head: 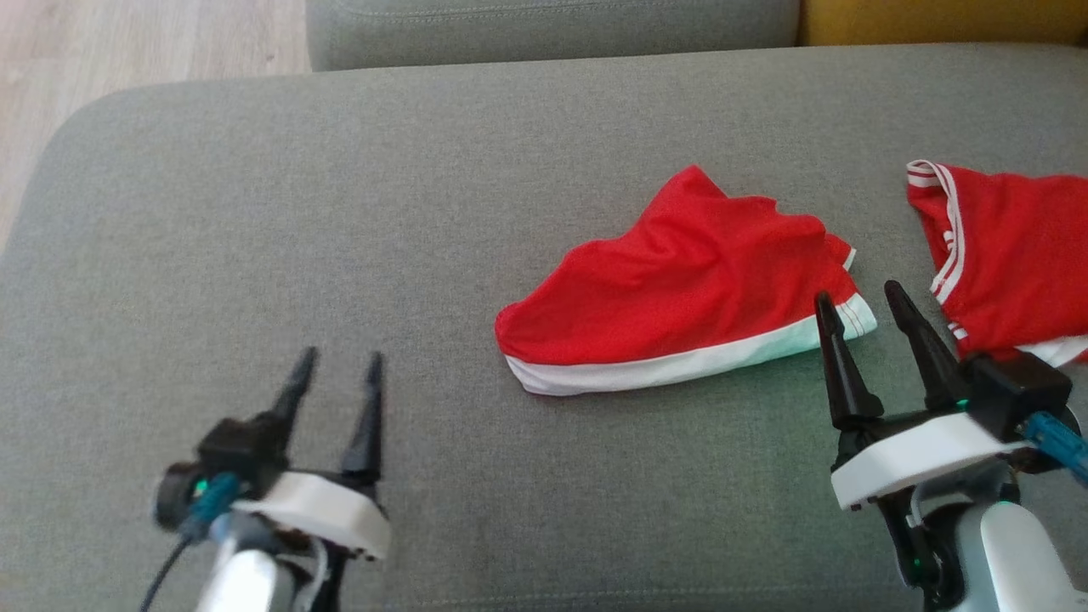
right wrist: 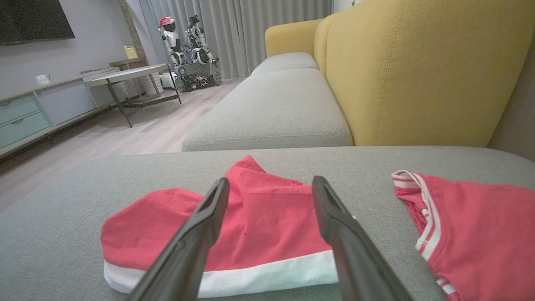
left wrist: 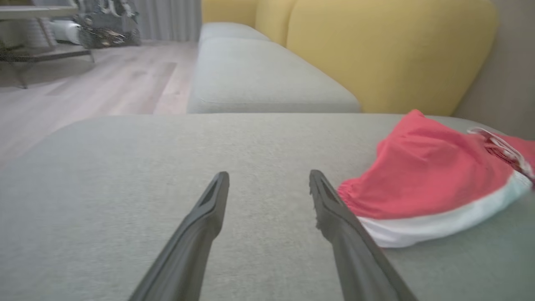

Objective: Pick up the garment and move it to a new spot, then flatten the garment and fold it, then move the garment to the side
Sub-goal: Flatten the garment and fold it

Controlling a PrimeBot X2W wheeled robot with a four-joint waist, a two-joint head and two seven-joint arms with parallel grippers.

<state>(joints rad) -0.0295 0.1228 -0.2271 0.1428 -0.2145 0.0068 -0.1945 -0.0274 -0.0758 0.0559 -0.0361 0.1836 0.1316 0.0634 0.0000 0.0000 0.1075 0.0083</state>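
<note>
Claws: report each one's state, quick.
Left claw: open, holding nothing.
Right claw: open, holding nothing, tips near the crumpled red garment.

To the right of the right claw, the striped red garment runs off the head view's edge, so we cannot tell its full shape. In the right wrist view that claw's fingers cover parts of the white-hemmed red garment. Beyond the left claw everything is soft, and we cannot make out the dark clutter far to its left.
</note>
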